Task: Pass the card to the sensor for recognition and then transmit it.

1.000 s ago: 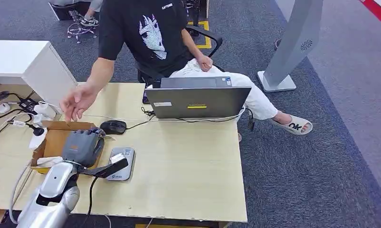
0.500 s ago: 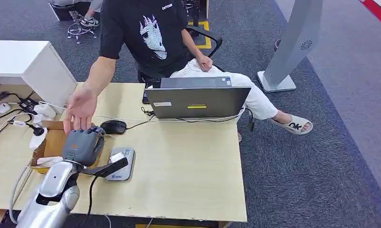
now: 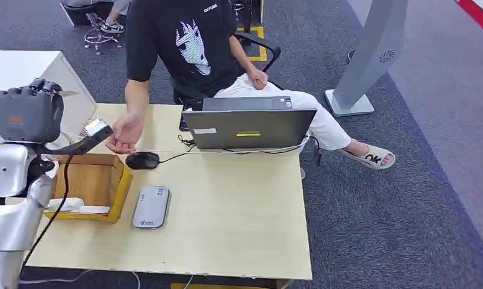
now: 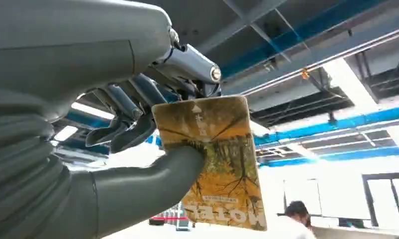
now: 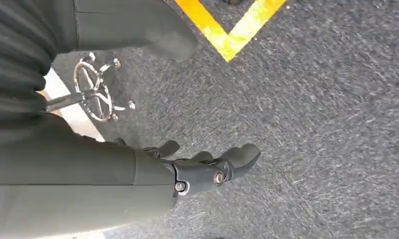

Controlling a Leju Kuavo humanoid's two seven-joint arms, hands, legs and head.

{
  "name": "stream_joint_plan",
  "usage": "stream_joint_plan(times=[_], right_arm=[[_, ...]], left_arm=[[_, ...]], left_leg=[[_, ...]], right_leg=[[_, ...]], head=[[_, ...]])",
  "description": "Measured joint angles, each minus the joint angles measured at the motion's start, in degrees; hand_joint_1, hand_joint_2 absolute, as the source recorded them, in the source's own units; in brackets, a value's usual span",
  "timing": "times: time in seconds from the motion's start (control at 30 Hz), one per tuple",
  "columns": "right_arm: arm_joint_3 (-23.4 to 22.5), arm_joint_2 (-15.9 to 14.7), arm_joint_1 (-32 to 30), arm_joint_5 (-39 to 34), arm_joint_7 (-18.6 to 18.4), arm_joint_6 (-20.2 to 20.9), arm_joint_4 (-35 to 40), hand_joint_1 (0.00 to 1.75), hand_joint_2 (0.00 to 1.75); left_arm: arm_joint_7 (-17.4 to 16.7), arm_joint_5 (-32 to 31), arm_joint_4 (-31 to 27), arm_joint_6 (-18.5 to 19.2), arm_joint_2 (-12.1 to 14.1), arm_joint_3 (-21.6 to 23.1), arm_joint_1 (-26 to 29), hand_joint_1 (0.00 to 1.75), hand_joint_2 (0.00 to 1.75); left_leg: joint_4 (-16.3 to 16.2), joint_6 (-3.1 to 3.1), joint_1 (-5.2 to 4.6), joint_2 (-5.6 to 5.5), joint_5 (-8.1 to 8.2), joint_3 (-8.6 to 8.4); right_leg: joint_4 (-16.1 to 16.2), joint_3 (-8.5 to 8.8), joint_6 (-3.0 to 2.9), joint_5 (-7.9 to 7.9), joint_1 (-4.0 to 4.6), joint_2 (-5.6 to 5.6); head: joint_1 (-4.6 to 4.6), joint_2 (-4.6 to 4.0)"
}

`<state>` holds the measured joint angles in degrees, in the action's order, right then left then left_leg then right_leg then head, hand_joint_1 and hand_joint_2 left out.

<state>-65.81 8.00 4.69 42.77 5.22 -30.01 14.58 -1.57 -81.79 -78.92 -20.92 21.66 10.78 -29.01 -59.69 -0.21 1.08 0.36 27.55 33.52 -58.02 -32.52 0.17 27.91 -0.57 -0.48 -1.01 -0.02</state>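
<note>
My left hand (image 3: 29,111) is raised high over the table's far left corner. It pinches a card (image 3: 96,126) between thumb and fingers. In the left wrist view the card (image 4: 222,164) is yellow with a printed picture, held under the thumb (image 4: 152,179). A seated person's hand (image 3: 126,133) is low down beside the mouse. The sensor (image 3: 150,206), a flat grey reader, lies on the table below, well apart from the card. My right hand (image 5: 207,167) hangs over grey carpet with its fingers apart and nothing in it.
An open cardboard box (image 3: 91,180) sits left of the sensor. A black mouse (image 3: 142,160) and a laptop (image 3: 249,126) with cables lie toward the table's far side. A white cabinet (image 3: 22,69) stands at far left, a grey stand (image 3: 371,60) on the floor at right.
My left hand has lifted the card from over the box and carried it up and toward the far left. The person's hand is now farther from the card.
</note>
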Motion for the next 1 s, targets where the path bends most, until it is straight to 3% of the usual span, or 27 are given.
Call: stream_joint_plan(times=[0.43, 0.47, 0.5, 1.0], right_arm=[[-0.04, 0.0, 0.1, 0.0, 0.0, -0.35, 0.0, 0.0, 1.75], [-0.04, 0.0, 0.09, 0.0, 0.0, -0.35, 0.0, 0.0, 1.75], [-0.04, 0.0, 0.08, 0.0, 0.0, -0.35, 0.0, 0.0, 1.75], [-0.63, 0.0, 0.09, 0.0, -0.44, -0.42, 0.0, 0.0, 1.75]], left_arm=[[-0.44, -0.77, -0.35, -0.66, 0.11, -1.27, -0.1, 1.75, 1.75], [-0.46, -0.79, -0.42, -0.68, 0.11, -1.27, -0.1, 0.16, 1.75], [-0.5, -0.9, -0.52, -0.68, 0.09, -1.27, -0.08, 0.0, 1.75], [-1.92, -2.14, -0.55, -1.2, -1.46, -1.27, 0.38, 0.0, 1.75]], left_leg=[[-0.02, 0.0, 0.01, 0.0, 0.0, 0.02], [-0.02, 0.0, 0.01, 0.0, 0.0, 0.02], [-0.02, 0.0, 0.01, 0.0, 0.0, 0.02], [-0.02, 0.0, 0.01, 0.0, 0.0, 0.03]], right_leg=[[0.0, 0.0, 0.01, -0.03, 0.0, 0.0], [0.0, 0.0, 0.01, -0.03, 0.0, 0.01], [0.0, -0.01, 0.01, -0.03, 0.0, 0.01], [0.01, -0.01, 0.01, -0.03, 0.0, 0.01]], head=[[0.02, 0.0], [0.02, 0.0], [0.02, 0.0], [0.02, 0.0]])
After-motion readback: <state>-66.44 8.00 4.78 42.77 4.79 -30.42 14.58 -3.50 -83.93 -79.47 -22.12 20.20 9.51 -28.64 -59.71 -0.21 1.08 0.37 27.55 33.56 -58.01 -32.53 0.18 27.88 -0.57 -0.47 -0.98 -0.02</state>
